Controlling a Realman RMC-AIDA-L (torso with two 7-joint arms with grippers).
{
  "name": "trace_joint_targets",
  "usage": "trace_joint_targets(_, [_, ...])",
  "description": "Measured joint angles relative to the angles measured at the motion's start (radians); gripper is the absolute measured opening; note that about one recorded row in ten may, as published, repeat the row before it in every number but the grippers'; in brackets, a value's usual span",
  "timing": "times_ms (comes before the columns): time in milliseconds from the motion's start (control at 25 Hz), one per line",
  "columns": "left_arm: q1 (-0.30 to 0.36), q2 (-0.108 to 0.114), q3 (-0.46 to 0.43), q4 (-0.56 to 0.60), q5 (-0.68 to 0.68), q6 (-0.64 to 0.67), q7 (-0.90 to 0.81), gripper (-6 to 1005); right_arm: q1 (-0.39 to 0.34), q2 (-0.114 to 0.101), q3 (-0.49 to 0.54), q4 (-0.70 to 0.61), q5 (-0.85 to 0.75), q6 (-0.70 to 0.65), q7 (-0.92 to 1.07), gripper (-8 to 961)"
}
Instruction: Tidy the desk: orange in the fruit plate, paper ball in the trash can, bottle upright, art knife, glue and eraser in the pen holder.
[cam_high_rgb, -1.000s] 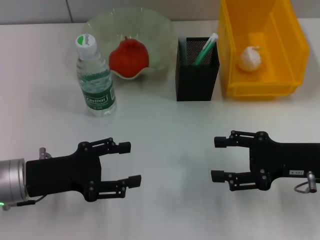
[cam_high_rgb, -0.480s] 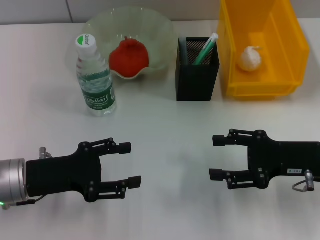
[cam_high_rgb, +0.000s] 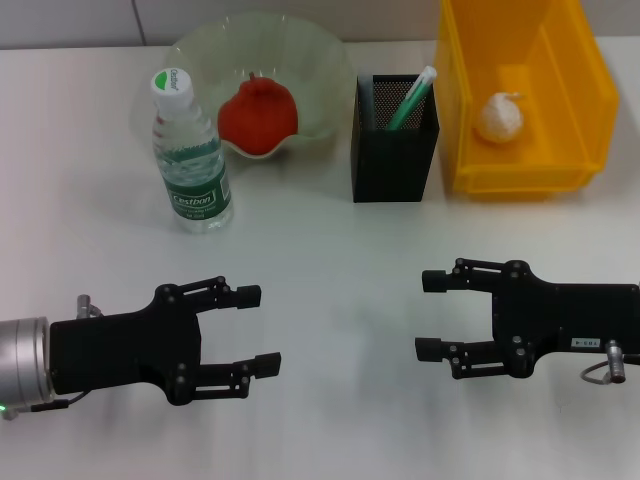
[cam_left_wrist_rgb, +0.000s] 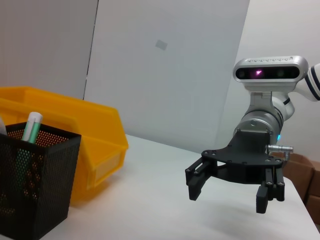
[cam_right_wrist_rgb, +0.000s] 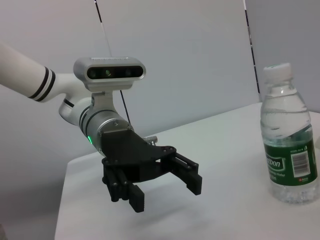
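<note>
The white table fills the view, and along its far edge sits the yellow trash can, a long bin running away from the robot, with the paper ball lying inside it. Left of that, the wavy glass fruit plate cradles the orange, reddish with its stem up. Down in front, both arms hover low over the near table: the left gripper points inward toward the middle with jaws spread wide and nothing between them, and the right gripper faces it from the other side, jaws equally wide and empty, the two well apart. The bottle stands upright, long axis vertical, white cap on top, just in front of the plate's left side. The black mesh pen holder sits between plate and bin, and the green-and-white glue leans in it, tip tilted up and to the right.
</note>
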Motion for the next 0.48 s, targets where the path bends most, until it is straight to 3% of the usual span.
trace_joint_targets(480, [0.001,-0.001,0.000,0.003,0.000,0.000,-0.003,811,0.000,-0.001,0.000,0.002,0.000,0.002,0.000,815])
